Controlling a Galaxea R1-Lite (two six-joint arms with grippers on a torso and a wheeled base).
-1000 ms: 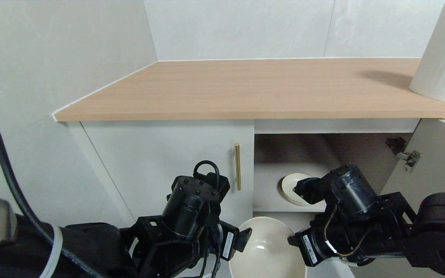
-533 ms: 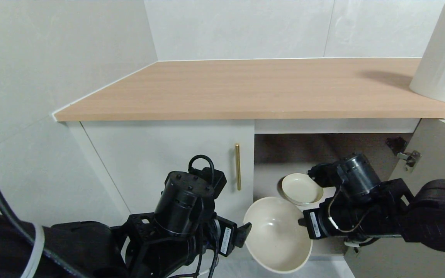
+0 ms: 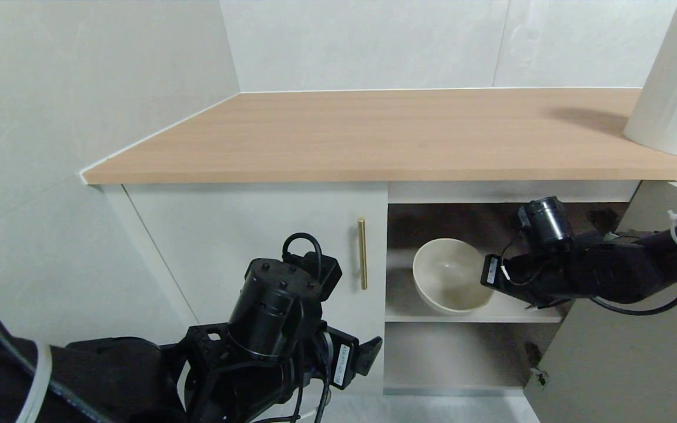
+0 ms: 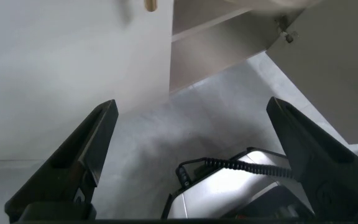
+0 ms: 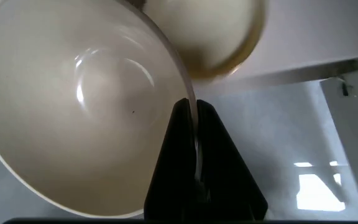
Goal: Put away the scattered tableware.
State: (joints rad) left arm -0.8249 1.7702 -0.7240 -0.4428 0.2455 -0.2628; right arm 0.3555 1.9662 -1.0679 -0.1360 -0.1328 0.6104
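A large cream bowl [image 3: 453,276] hangs inside the open cabinet, just above the shelf [image 3: 520,311]. My right gripper [image 3: 484,271] is shut on its right rim. In the right wrist view the black fingers [image 5: 194,155] pinch the rim of the bowl [image 5: 86,93], and a small cream dish [image 5: 216,37] lies on the shelf behind it. Low in front of the closed left door, my left gripper [image 3: 368,355] stands open. Its fingers [image 4: 92,149] are spread wide over the floor with nothing between them.
A wooden countertop [image 3: 374,135] runs above the cabinet, with a white ribbed shade [image 3: 673,88] at its right end. The left door has a brass handle [image 3: 361,252]. The right door [image 3: 638,352] is swung open beside my right arm. A lower compartment [image 3: 450,355] lies under the shelf.
My right gripper has carried the bowl from in front of the cabinet into it, over the shelf, now covering the small dish. The left arm has barely shifted.
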